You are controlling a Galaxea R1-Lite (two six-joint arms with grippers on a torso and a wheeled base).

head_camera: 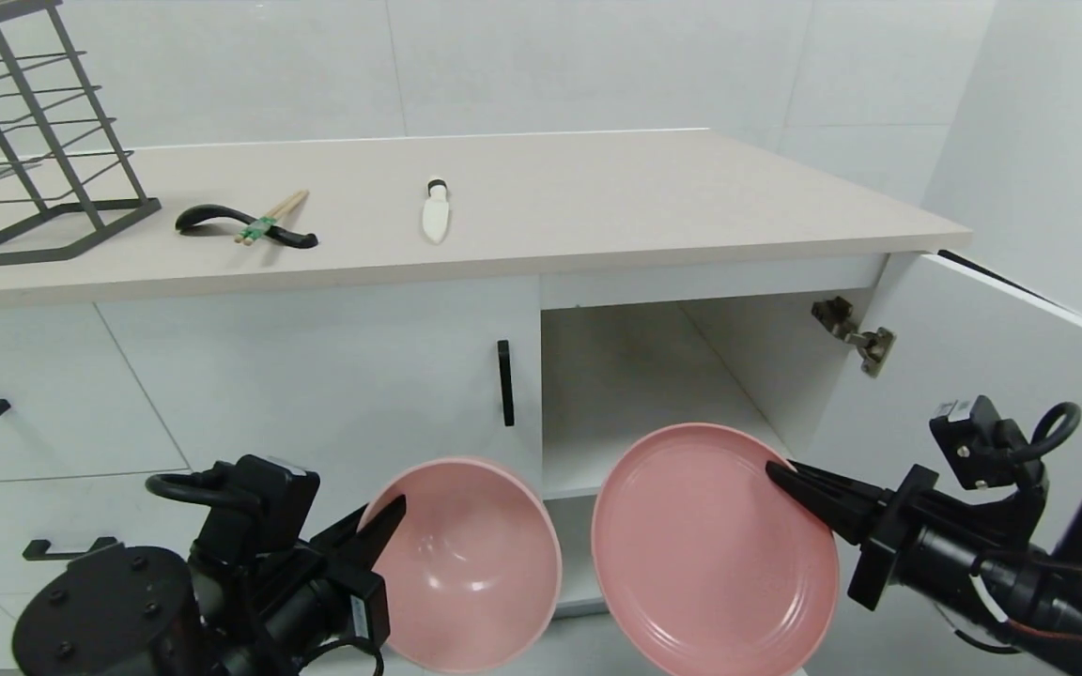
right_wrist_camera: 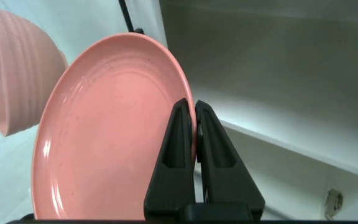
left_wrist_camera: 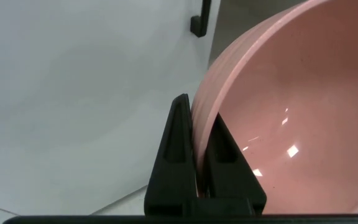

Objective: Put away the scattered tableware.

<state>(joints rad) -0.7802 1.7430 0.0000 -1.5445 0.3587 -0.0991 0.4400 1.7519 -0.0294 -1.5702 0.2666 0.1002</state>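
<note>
1. Head view: the left gripper (head_camera: 394, 514) is clamped on the rim of a pink bowl (head_camera: 466, 563), holding it tilted in the air in front of the closed cabinet door (head_camera: 334, 376). The right gripper (head_camera: 776, 472) is pinched on the edge of a pink plate (head_camera: 710, 554), which stands nearly on edge in front of the open cabinet (head_camera: 635, 376). Bowl and plate hang just beside each other, apart. On the countertop (head_camera: 654, 197), a black spoon (head_camera: 212, 219) lies near the front edge toward the left end, with chopsticks (head_camera: 273, 216) across its handle. A white knife (head_camera: 436, 211) lies near the middle, and a wire rack (head_camera: 24, 141) stands at the left end.
2. Left wrist view: the left gripper (left_wrist_camera: 199, 109) has its fingers narrow, one inside and one outside the bowl (left_wrist_camera: 291, 93) wall.
3. Right wrist view: the right gripper (right_wrist_camera: 192, 106) is closed narrowly on the plate (right_wrist_camera: 110, 124) rim, with the bowl (right_wrist_camera: 17, 74) beyond and the cabinet shelf (right_wrist_camera: 278, 112) beside it.
</note>
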